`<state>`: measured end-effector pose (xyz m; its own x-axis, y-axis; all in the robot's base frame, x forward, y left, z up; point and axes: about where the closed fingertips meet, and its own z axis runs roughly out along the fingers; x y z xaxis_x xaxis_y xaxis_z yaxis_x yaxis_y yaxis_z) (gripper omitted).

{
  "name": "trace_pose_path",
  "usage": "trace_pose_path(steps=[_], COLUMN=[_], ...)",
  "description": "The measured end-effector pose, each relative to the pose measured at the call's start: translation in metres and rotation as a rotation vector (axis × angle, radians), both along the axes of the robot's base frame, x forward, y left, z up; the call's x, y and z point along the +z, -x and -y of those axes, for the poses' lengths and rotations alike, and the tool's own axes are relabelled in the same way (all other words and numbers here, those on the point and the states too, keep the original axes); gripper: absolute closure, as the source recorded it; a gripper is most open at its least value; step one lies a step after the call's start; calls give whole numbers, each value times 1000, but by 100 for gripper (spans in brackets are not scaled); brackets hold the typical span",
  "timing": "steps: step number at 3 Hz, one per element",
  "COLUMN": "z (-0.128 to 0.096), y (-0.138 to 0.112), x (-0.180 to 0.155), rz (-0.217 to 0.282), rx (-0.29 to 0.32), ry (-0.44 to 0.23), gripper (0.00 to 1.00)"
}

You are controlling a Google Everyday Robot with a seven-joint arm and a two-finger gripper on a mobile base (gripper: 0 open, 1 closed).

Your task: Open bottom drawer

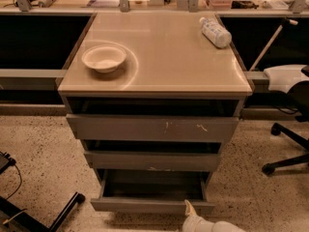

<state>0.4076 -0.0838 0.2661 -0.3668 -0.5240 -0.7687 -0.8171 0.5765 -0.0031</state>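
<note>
Where the view ends at about six o'clock, the white robot gripper (190, 210) pokes up from the lower edge, its pale tip just at the front of the bottom drawer (145, 205); whether the claw is apart or together cannot be told. That lowest grey handleless drawer sits at six o'clock of the cabinet, near the speckled terrazzo floor (38, 153). It stands out further than the others, so its shallow, dark grey box interior shows behind a plain, unmarked flat front. Above it, towards twelve, comes the mid-sized grey drawer front (152, 161) with a pale chip on its lower edge, then the largest grey drawer front (152, 128) with white scratches: three drawers in all, each with a dark gap over it. On the beige cabinet top (164, 66) rest one round cream bowl (104, 58) at ten o'clock and one clear plastic bottle (215, 32) lying on its side at two o'clock, well apart. One black office chair base (289, 146) stands at three o'clock.
</note>
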Motion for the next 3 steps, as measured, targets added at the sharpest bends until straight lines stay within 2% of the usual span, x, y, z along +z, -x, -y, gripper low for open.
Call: trace_pose_path(steps=[1, 2, 3], z=[-5, -10, -31], y=[-25, -71, -75], x=[-12, -32, -34], rz=[3, 11, 15], rx=[6, 2, 46], ry=[47, 139, 144], gripper=[0, 0, 0])
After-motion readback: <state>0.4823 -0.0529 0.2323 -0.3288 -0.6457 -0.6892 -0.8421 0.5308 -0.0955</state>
